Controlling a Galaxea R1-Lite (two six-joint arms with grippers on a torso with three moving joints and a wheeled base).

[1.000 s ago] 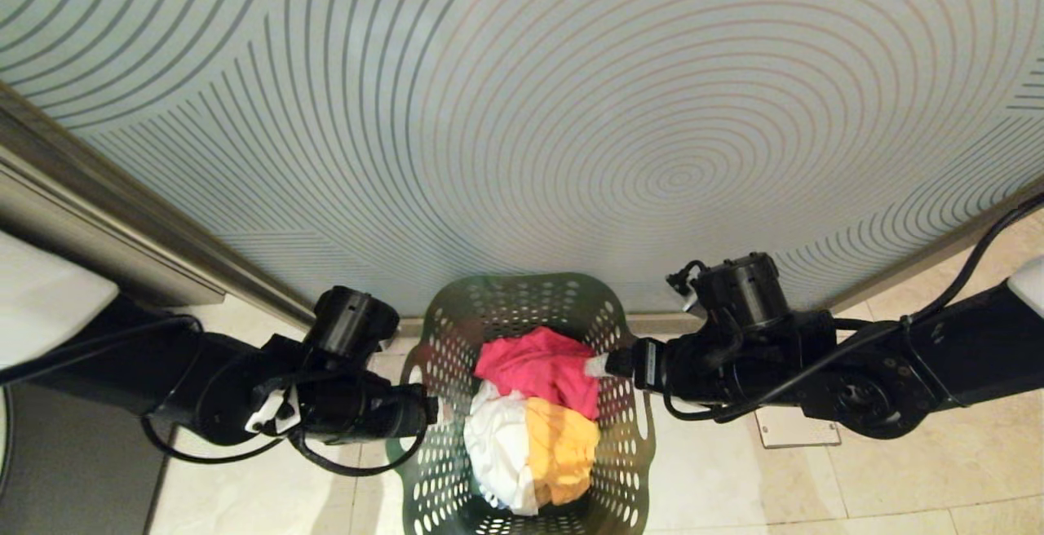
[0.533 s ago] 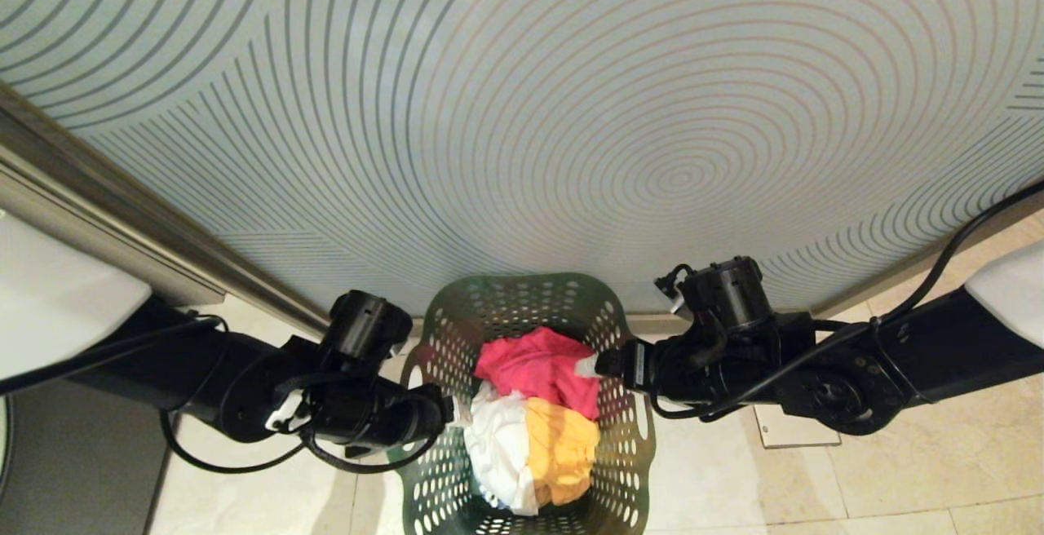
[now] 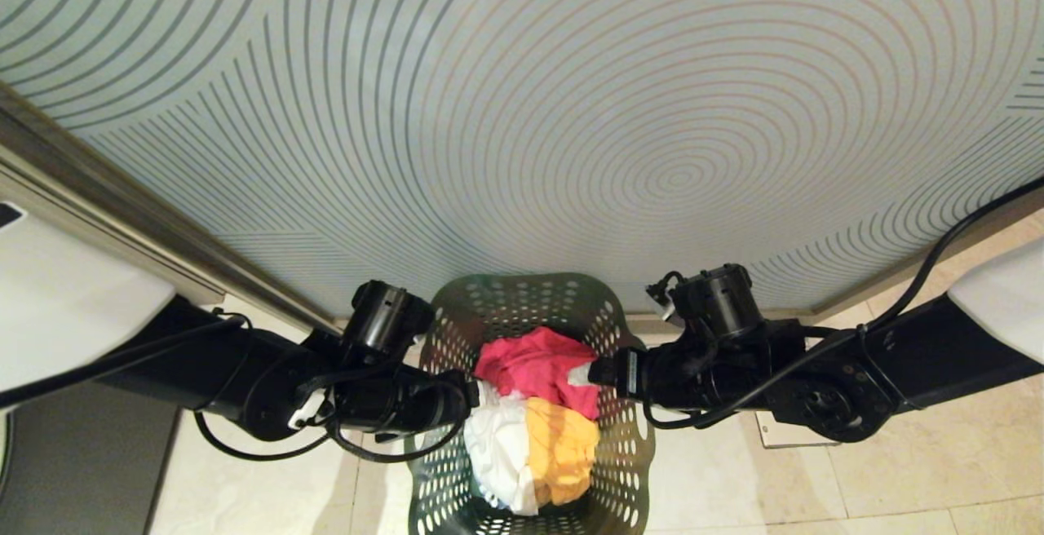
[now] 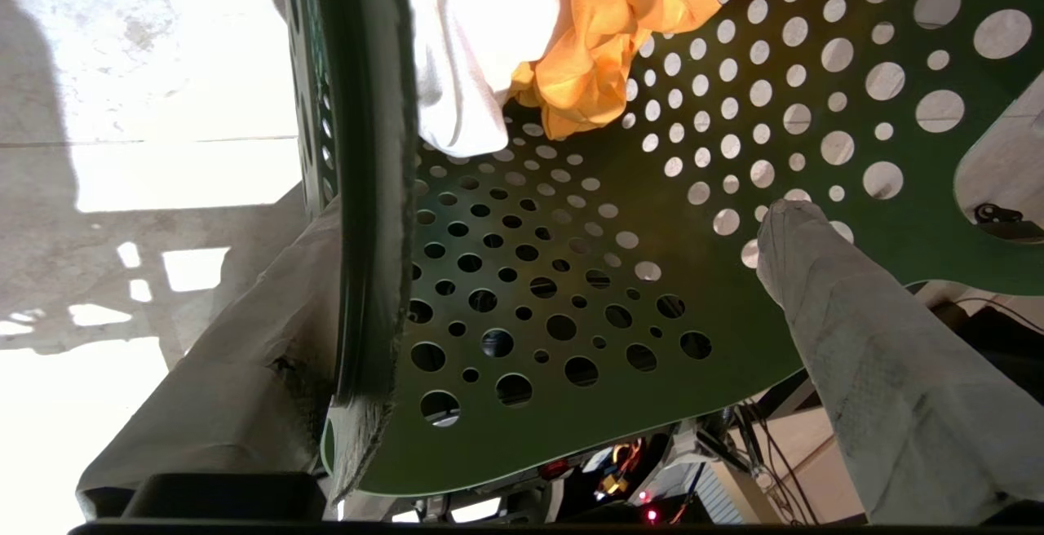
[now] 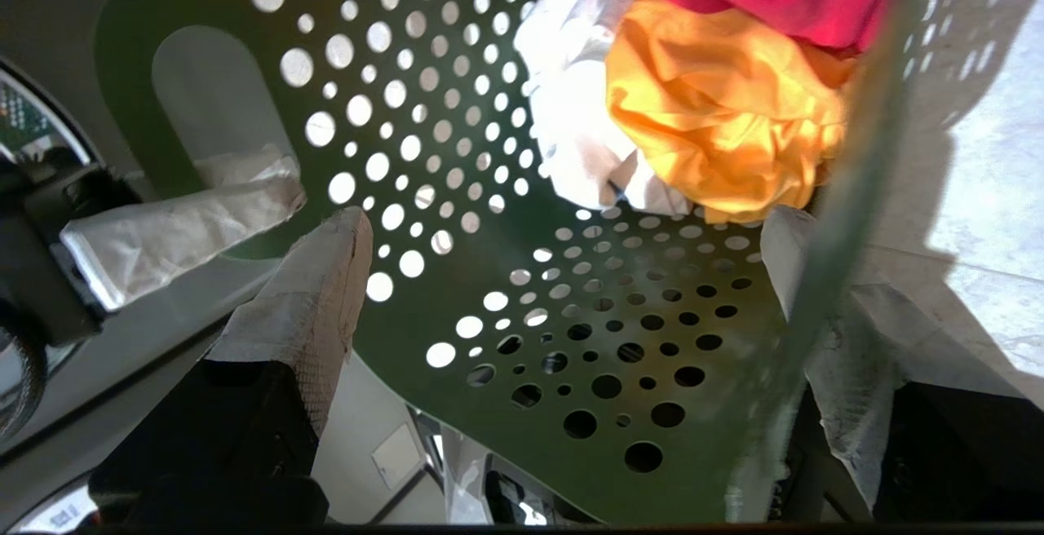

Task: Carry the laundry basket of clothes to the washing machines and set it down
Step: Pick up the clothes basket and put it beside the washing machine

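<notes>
laundry basket (image 3: 620, 453): near end cut off | left gripper (image 3: 471, 395): one tip hidden behind rim

Your left arm (image 3: 245, 380) and right arm (image 3: 816, 380) both reach inward, nearly level, toward each other. Your left gripper (image 4: 563, 274) stands with its fingers spread wide, and your right gripper (image 5: 563, 225) stands spread the same way.

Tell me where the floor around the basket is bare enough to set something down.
Bare tile lies to the right of the laundry basket, below the right arm, and a narrower strip to its left. Behind the basket is the patterned wall; both rims are crowded by open grippers.
</notes>
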